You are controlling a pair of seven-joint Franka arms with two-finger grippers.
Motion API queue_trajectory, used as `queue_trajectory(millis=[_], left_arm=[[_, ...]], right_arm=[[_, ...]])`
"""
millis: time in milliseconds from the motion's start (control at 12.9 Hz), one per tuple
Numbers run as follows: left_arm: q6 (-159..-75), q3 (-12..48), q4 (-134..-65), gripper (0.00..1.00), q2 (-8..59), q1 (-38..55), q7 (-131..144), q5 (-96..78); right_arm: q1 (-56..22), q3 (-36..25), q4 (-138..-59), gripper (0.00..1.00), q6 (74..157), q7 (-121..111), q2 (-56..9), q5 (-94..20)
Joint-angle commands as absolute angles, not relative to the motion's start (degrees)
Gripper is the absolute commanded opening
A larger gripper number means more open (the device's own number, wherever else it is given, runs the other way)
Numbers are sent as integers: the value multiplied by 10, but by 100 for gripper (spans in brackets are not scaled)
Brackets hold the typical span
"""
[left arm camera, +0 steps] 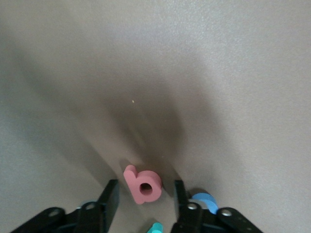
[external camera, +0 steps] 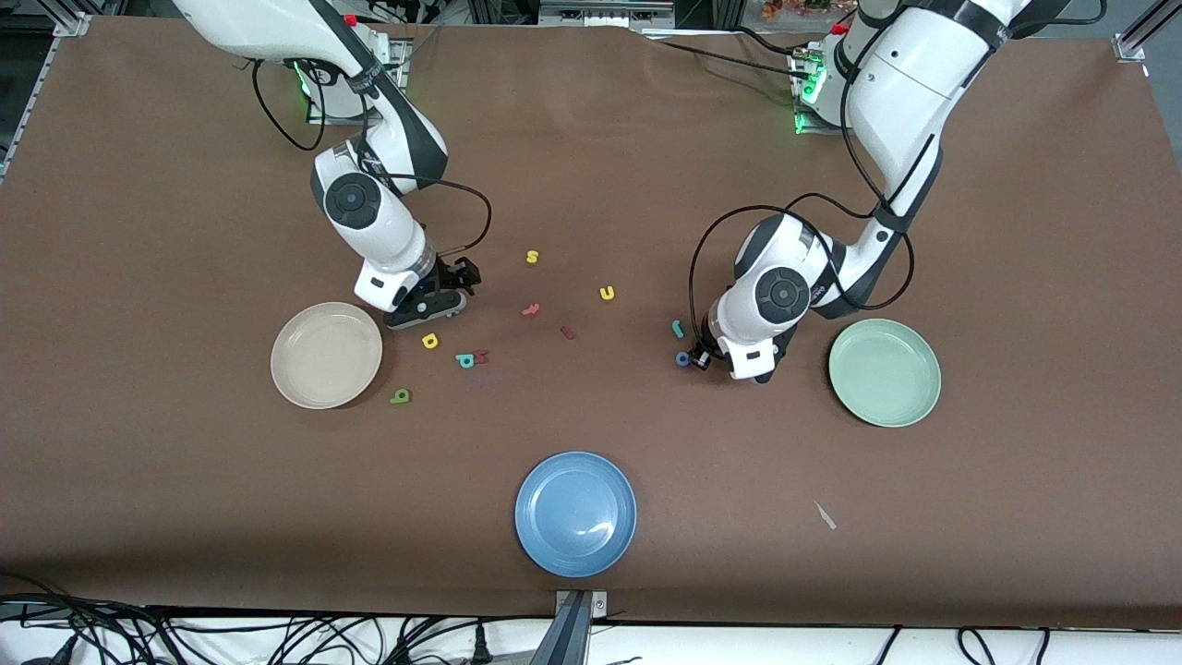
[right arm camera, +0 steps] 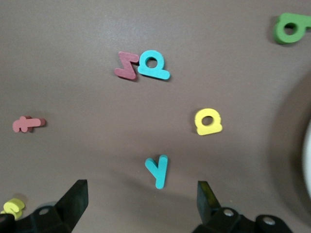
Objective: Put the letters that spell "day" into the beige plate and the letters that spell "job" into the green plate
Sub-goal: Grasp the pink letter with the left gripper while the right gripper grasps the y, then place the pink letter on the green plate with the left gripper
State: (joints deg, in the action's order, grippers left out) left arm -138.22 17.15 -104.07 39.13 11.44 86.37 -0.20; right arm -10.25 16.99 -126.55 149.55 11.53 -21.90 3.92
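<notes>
Salmon b (left arm camera: 142, 185) sits between left gripper (left arm camera: 146, 199) fingers, half-closed, not yet pinching, we judge | teal y (right arm camera: 157, 170) between right gripper (right arm camera: 142, 196) fingers, spread wide.

Matt foam salmon-red "b" (left arm camera: 142, 184) sits between the left gripper's (left arm camera: 144, 204) smooth black plastic fingers (left arm camera: 111, 196), over a dull brown cloth-like table cover (external camera: 1016, 231), glossy blue plate (external camera: 575, 513) shining.

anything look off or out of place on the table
One oddity: a small pale scrap lies alone on the brown table, between the blue plate and the green plate, nearer the front camera than the green plate. It looks like stray debris, not a letter.
</notes>
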Motion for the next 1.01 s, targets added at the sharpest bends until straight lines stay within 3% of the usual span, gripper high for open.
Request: queue_trajectory(millis=[0,387,619,929], left_arm=[[-1383,163,-1046,36,394,120,865,-11],[-1378,163,-1043,11,389,113,853,-10],[-1369,165,-1036,11,352,87,817,-9],[-1277,165,-1027,11,291,32,717,-13]], right_arm=[[-106,170,-1261,99,1523,126,-240,48],[-109,170,-1263,94,1542,127,-259,54],[-108,169,-1266,88,1555,126,-269,55],[-108,163,-1265,77,1558,126,-276,65]])
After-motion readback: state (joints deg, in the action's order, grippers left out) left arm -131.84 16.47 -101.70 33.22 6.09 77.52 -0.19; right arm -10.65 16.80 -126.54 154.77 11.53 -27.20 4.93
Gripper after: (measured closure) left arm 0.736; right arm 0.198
